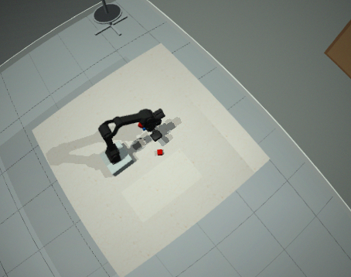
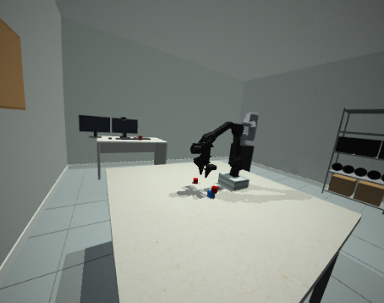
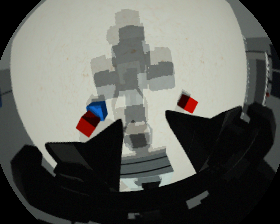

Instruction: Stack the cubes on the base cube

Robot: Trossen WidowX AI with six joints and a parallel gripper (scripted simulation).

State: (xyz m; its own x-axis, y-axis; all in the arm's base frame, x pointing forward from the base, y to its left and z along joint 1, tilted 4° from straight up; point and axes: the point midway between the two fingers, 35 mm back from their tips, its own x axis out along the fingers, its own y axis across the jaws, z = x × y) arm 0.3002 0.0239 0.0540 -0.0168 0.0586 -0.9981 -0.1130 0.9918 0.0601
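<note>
A blue base cube stands on the white table. One red cube rests on top of it, offset over one corner. The second red cube lies loose on the table, apart from the stack. My gripper is open and empty. It hangs well above the table, higher than the stack and a little to its side, between the stack and the loose cube.
The arm's grey base block stands close behind the stack. A paler rectangle is marked on the table top. A desk with monitors and a shelf rack stand far off in the room.
</note>
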